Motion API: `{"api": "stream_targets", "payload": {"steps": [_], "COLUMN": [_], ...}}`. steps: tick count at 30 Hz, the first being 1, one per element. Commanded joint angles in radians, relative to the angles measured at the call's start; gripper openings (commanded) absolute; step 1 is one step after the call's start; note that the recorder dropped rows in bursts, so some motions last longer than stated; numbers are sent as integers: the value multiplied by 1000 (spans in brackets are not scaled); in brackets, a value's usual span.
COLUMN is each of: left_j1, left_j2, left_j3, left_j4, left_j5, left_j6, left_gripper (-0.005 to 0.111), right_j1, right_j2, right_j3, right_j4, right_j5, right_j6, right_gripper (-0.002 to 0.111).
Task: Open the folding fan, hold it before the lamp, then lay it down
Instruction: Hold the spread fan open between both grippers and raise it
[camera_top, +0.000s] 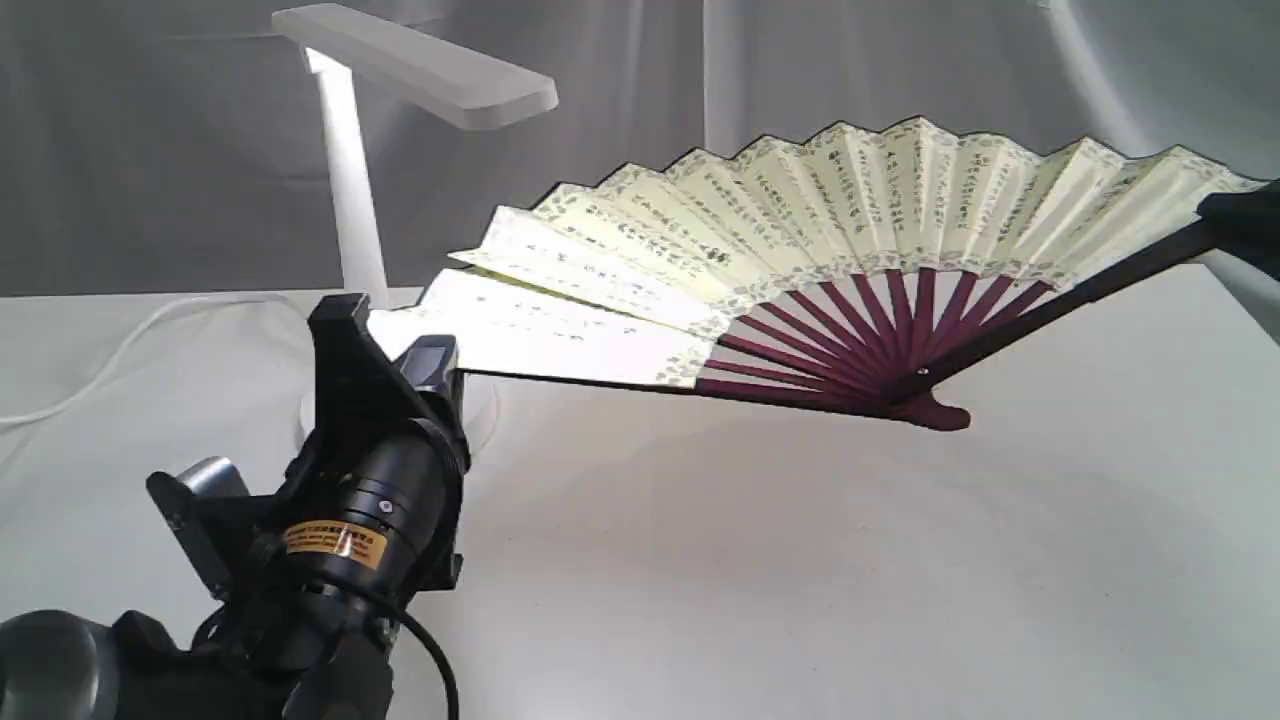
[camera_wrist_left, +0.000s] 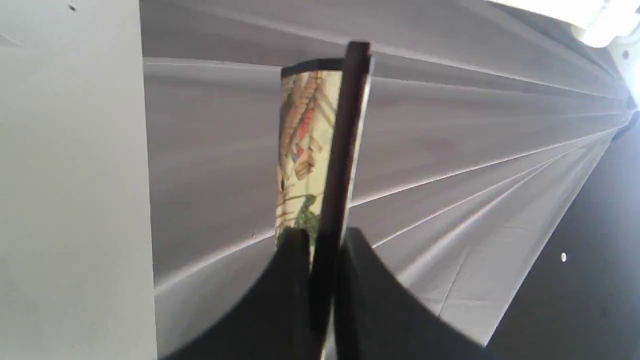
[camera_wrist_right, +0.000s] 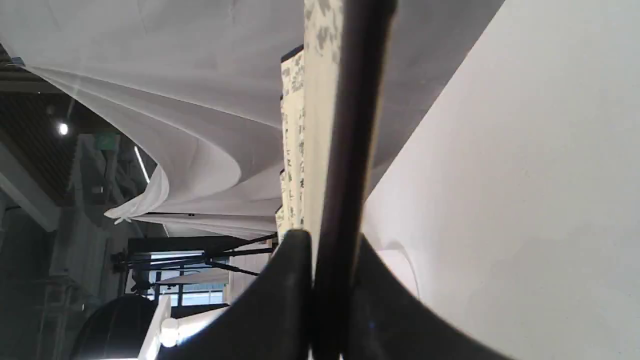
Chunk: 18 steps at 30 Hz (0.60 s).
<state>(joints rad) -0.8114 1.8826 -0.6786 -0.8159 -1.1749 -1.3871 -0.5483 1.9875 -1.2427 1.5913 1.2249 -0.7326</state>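
Note:
The folding fan (camera_top: 800, 230) is spread wide in the air above the white table, calligraphy side showing, with its maroon ribs meeting at the pivot (camera_top: 915, 398). My left gripper (camera_top: 390, 345) is shut on the fan's left guard (camera_wrist_left: 345, 150), right in front of the lamp's base. My right gripper (camera_top: 1245, 225) is shut on the dark right guard (camera_wrist_right: 350, 125) at the exterior view's right edge. The white lamp (camera_top: 350, 180) stands behind the fan's left end, its flat head (camera_top: 420, 65) above. Most of its round base is hidden by my left arm.
The lamp's white cord (camera_top: 120, 350) trails left across the table (camera_top: 800, 580). Grey cloth hangs as a backdrop (camera_top: 150, 150) behind the table. My left arm's black wrist (camera_top: 350, 530) fills the lower left of the exterior view.

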Motion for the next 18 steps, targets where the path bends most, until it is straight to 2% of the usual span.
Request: {"api": "stream_targets", "payload": {"steps": [1,10,18], "left_j1": [4,4,4], "left_j2": [-15,-15,-19], "left_j3": [-7,-7,-7], "left_j4": [-72,-72,-65], "left_j5": [-46,-46,-46], "left_j6": [-18,-23,-25], "left_gripper": [0,0,0], "right_j1": [-14,-14,-82], "right_j2": [-6,-6,-6], "right_j3": [3,3,3], "right_j4": [-35,-37,-56], "right_j5": [-45,-99,-90], "right_j6": [-43,4,4], "right_gripper": [0,0,0]}}
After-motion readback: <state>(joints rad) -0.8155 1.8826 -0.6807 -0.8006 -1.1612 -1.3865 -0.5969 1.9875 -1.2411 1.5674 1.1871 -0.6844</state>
